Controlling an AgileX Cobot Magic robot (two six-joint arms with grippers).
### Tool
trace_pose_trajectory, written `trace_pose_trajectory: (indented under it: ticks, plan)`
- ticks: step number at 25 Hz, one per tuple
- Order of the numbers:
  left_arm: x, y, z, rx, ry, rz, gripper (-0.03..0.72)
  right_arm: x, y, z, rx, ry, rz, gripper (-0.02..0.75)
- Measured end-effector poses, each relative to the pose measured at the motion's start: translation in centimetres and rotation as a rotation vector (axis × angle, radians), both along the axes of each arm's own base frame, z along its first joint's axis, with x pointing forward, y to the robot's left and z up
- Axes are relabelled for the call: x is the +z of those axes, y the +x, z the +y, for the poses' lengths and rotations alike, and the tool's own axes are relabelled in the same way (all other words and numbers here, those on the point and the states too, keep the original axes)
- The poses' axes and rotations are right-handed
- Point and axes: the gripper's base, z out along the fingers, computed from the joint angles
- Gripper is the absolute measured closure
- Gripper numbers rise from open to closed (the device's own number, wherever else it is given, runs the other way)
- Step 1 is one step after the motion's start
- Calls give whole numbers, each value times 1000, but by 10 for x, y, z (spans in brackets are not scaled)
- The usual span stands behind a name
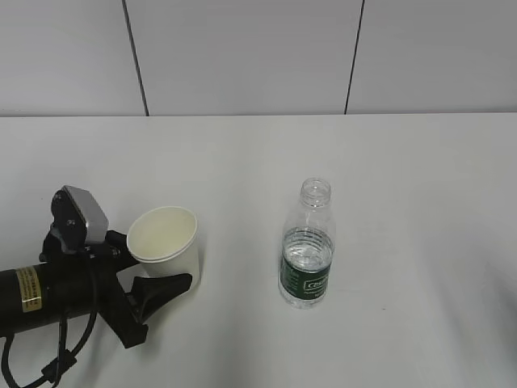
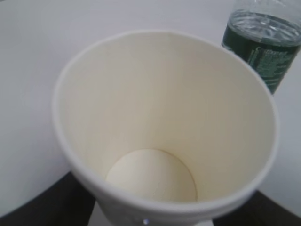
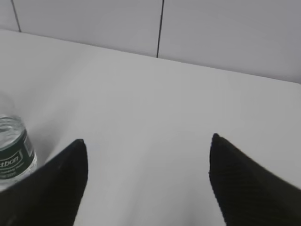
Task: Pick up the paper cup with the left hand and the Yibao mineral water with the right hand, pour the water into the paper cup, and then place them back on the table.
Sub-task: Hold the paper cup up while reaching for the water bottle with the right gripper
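Note:
The off-white paper cup (image 1: 166, 242) stands upright on the white table (image 1: 404, 178) at the left. My left gripper (image 1: 157, 263) is shut on it, one black finger across its front and the other behind it. Seen from the left wrist, the cup's cream inside (image 2: 160, 117) fills the picture, with dark fingers (image 2: 49, 202) at both lower corners. The Yibao mineral water (image 1: 308, 250), a capless clear bottle with a dark green label, stands to the cup's right. My right gripper (image 3: 146, 143) is open over bare table, with the bottle (image 3: 13, 150) off to its left. The right hand is outside the exterior view.
A pale panelled wall with dark seams (image 1: 242, 56) runs behind the table's far edge. Bare white tabletop lies around the cup and bottle, and the bottle's label (image 2: 265, 42) shows just past the cup's rim.

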Motion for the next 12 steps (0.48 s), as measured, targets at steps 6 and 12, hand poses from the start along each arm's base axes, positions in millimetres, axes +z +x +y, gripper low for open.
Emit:
trace_pose_trajectory:
  ticks: [6, 12]
  plan:
    - [0, 0, 0, 2, 0, 0, 211, -18, -4, 3, 30, -9, -5, 146]
    - [0, 0, 0, 4, 0, 0, 212, -20, -1, 0, -4, -20, -74, 146]
